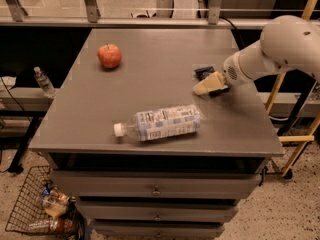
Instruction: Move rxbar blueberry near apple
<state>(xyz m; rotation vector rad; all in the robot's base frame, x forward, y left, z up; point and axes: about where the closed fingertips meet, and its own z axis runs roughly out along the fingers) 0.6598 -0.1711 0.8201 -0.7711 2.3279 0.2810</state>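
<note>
The rxbar blueberry [203,72] is a small dark navy bar lying flat on the grey table [150,49] at the right, partly hidden behind my gripper. My gripper [206,86], with cream-coloured fingers, hangs from the white arm [280,46] and sits just in front of the bar, low over the table. The apple [109,55], red-orange with a short stem, stands at the far left of the table, well away from the bar and gripper.
A clear water bottle [159,122] with a white-blue label lies on its side near the front edge. A wire basket [42,209] with items sits on the floor at lower left. Yellow legs [300,134] stand at the right.
</note>
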